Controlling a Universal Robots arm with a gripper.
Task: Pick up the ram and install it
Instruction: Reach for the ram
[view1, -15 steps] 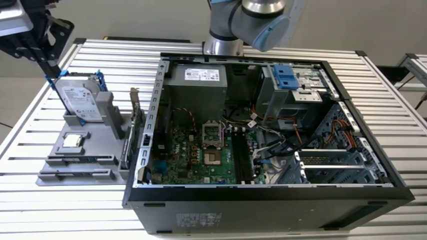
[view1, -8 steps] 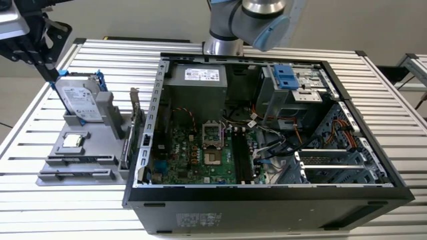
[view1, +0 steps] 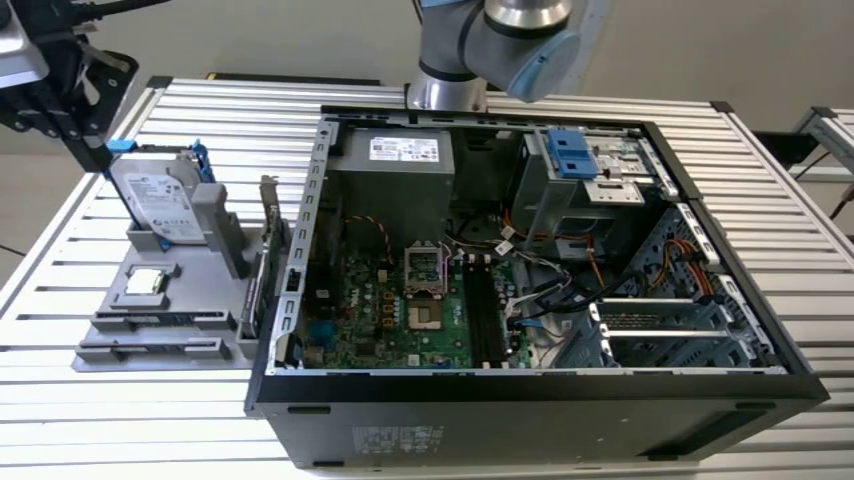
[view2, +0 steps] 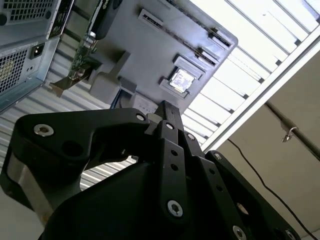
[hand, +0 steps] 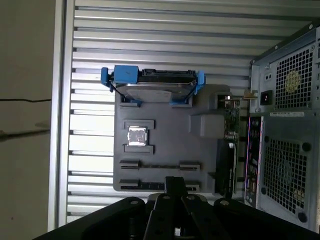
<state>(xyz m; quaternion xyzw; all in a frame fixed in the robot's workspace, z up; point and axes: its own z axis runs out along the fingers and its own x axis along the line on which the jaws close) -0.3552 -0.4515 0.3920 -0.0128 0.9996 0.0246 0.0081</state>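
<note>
My gripper (view1: 94, 150) hangs over the table's far corner at the exterior view's left, just behind the grey parts holder (view1: 180, 262). In both wrist views its fingers meet at one tip (hand: 175, 181) (view2: 166, 107) with nothing between them. I cannot make out the ram with certainty. A thin dark strip (hand: 160, 165) lies edge-on between the brackets of the holder's long slot (view1: 160, 319). The motherboard's black memory slots (view1: 489, 315) lie inside the open computer case (view1: 534, 392).
The holder also carries a silver hard drive in blue rails (view1: 160, 200) (hand: 152, 82), a square silver chip (view1: 144, 283) (hand: 136, 136) (view2: 182, 80) and an upright green card (view1: 271, 240). The case fills the table's middle. The table edge runs close behind the gripper.
</note>
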